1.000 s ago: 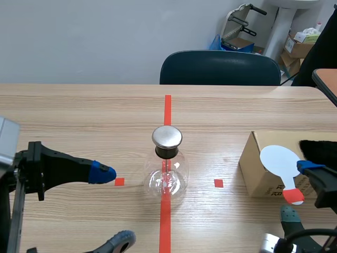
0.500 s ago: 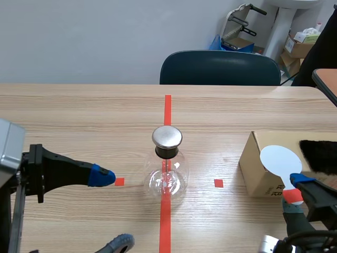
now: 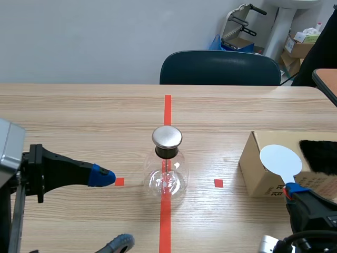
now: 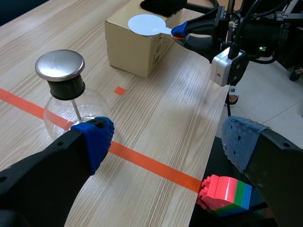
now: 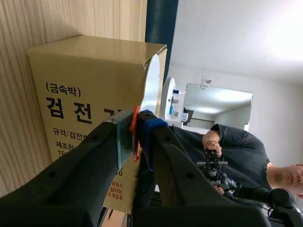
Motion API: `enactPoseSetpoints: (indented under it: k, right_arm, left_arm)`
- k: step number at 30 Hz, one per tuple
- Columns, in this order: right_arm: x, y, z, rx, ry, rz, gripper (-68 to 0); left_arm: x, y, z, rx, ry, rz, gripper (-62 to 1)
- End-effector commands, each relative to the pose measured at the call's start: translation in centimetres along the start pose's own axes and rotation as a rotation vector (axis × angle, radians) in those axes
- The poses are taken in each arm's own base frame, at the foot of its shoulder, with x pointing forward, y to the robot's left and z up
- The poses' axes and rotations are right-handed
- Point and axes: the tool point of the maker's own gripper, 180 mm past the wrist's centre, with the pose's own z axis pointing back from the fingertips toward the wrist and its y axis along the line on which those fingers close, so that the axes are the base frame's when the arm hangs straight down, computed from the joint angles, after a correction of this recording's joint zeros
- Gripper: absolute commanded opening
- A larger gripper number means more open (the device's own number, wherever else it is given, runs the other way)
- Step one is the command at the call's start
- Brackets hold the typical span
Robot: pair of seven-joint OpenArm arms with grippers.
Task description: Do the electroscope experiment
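Observation:
The electroscope (image 3: 167, 161), a round glass flask with a metal cap (image 3: 167, 136), stands on the red tape line at mid-table. In the left wrist view the electroscope (image 4: 71, 101) is just ahead of my left finger. My left gripper (image 3: 111, 209) (image 4: 168, 142) is open, left of the flask, holding nothing. A white round paddle (image 3: 280, 159) (image 4: 147, 23) (image 5: 152, 82) lies on the cardboard box (image 3: 258, 168) (image 4: 135, 49) (image 5: 80, 90), its orange-red handle sticking out over the box's edge. My right gripper (image 3: 290, 191) (image 5: 137, 130) (image 4: 182, 32) is shut on that handle.
A black furry piece (image 3: 318, 155) (image 4: 163, 5) lies on the box right of the paddle. A dark chair (image 3: 220, 67) stands beyond the table's far edge. Coloured toy bricks (image 4: 226, 195) sit below the table's near edge. A person (image 5: 236, 163) sits in the background.
My right gripper's fingers came together on the paddle's orange-red handle. The left arm shifted slightly; the flask stayed put.

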Motion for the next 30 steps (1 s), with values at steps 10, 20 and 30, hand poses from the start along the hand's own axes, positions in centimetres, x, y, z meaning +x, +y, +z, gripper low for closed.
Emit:
enactPoseSetpoints:
  k: [10,20,30]
  right_arm:
    - [-0.63,-0.20,-0.44,0.004,0.010,0.018,-66.7]
    - [-0.73,-0.26,-0.51,0.002,0.014,0.019,-66.7]
    - [-0.73,-0.26,-0.51,0.002,0.014,0.019,-66.7]
  left_arm:
    - [0.62,0.04,0.01,-0.001,-0.024,-0.002,-11.8]
    - [0.63,0.04,0.01,-0.001,-0.024,-0.002,-11.8]
    - [0.63,0.04,0.01,-0.001,-0.024,-0.002,-11.8]
